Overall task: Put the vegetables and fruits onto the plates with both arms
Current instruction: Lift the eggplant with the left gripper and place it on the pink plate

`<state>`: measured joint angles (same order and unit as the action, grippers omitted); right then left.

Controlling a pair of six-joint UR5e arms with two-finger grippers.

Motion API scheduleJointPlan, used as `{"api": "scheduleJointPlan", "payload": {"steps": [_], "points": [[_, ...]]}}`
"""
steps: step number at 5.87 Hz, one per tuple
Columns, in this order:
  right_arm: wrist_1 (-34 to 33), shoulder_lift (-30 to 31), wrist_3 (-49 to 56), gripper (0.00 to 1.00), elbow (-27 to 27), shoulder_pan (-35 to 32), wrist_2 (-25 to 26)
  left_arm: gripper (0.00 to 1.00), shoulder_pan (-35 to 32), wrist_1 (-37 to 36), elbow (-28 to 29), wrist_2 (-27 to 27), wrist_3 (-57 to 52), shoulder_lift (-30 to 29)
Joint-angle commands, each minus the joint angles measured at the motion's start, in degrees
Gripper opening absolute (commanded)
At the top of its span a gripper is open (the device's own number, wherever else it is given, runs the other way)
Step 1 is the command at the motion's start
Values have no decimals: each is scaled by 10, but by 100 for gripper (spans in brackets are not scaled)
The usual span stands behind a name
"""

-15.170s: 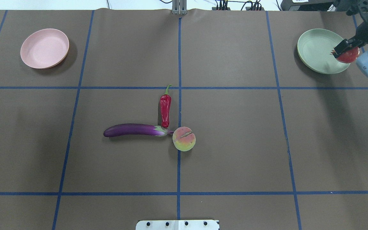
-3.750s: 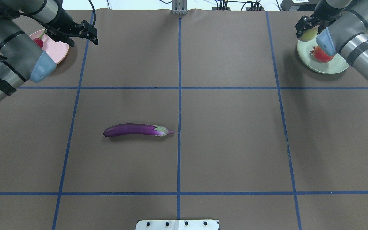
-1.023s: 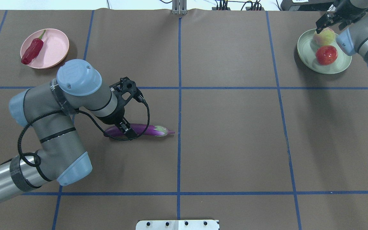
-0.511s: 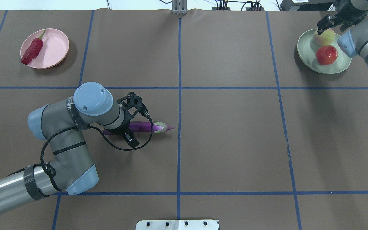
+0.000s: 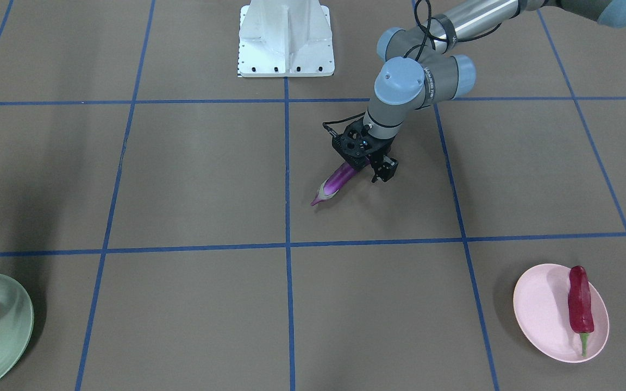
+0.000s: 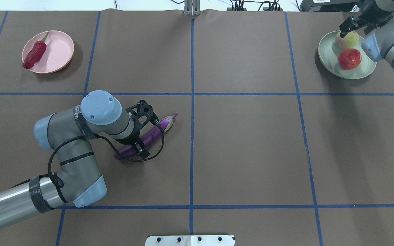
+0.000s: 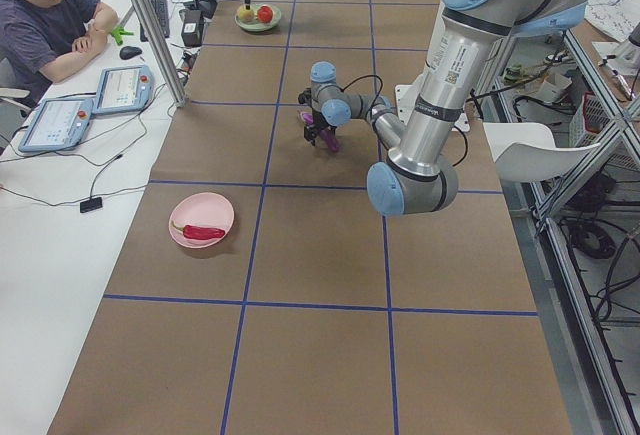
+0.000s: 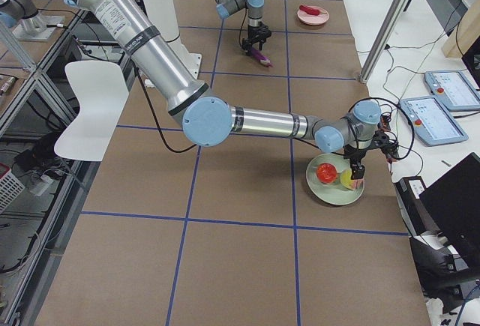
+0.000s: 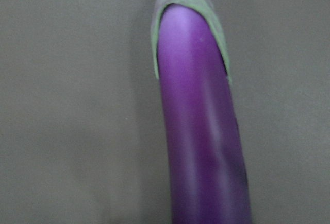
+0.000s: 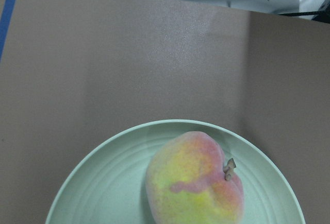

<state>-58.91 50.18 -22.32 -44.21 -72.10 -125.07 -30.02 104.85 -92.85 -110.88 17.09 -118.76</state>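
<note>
My left gripper (image 6: pixel 139 141) is open around the purple eggplant (image 6: pixel 156 131) near its middle, left of the table's centre. The eggplant lies slanted, green cap toward the far side. It shows in the front view (image 5: pixel 337 182) under the gripper (image 5: pixel 364 165) and fills the left wrist view (image 9: pixel 201 131). The red chili pepper (image 6: pixel 34 54) lies on the pink plate (image 6: pixel 60 51) at far left. The pomegranate (image 6: pixel 349 58) and the peach (image 6: pixel 346 39) sit on the green plate (image 6: pixel 330 56) at far right. My right gripper (image 6: pixel 355 29) is open just above the peach (image 10: pixel 193 183).
The white pedestal base (image 5: pixel 286 38) stands at the near middle edge. Blue tape lines cross the brown table cover. A seated operator (image 7: pixel 45 15) with tablets is beside the table's far long edge. Cables and boxes line that edge.
The eggplant has swung from level to slanted, its cap end now pointing far and right, with my left gripper around it. The right gripper has hardly moved above the peach.
</note>
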Motion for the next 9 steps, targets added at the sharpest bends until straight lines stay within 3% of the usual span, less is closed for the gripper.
{"api": "scheduleJointPlan", "payload": {"steps": [1,2,6,8,9], "points": [[0,0,-1,100,0,0,0,34,-4,-4,-26,0,29,2],[0,-1,-1,100,-1,0,0,0,-5,-6,-53,1,86,4],[0,2,-15,100,-11,0,-1,0,-35,-8,-89,0,171,8],[0,12,-32,100,-32,2,0,0,-126,-10,-84,1,352,7],[0,20,-32,100,-45,4,0,0,-170,-11,-65,0,389,8]]}}
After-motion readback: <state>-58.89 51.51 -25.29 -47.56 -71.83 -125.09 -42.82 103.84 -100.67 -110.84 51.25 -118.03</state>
